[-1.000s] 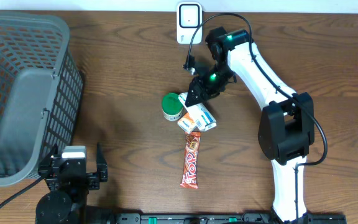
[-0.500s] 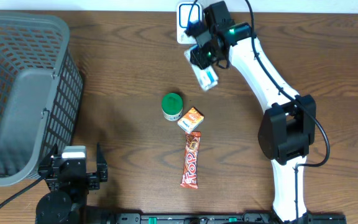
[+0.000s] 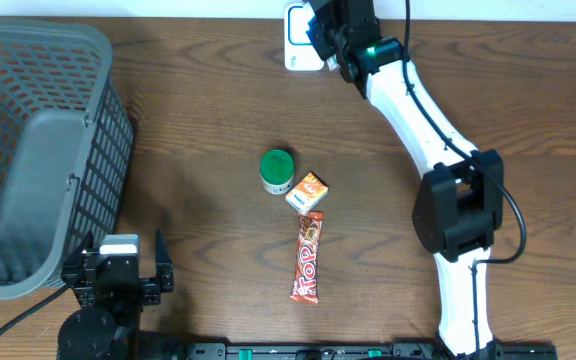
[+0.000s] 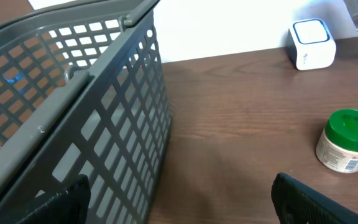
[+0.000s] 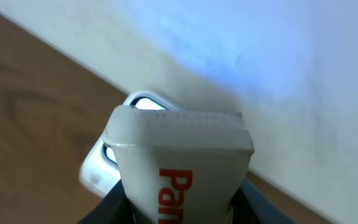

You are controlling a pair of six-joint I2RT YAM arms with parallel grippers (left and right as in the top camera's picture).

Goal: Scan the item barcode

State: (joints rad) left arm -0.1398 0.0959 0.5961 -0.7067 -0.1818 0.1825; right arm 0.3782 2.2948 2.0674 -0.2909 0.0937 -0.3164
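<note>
right gripper [image 5: 180,204] clamped on white box [image 5: 180,149] with red print, held just in front of scanner [image 4: 312,42] at far edge. left gripper [image 4: 185,202] fingers wide apart, near left by basket [image 4: 73,93].

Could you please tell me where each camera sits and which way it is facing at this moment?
Overhead: above the table, looking straight down at basket, jar, candy bar; left arm, right arm show.
Left wrist: raised at the near edge, facing across to basket, jar, scanner; open left gripper shows.
Right wrist: at the far edge, facing scanner and wall; right gripper holds a white box.
Shared: all three see the scanner.
</note>
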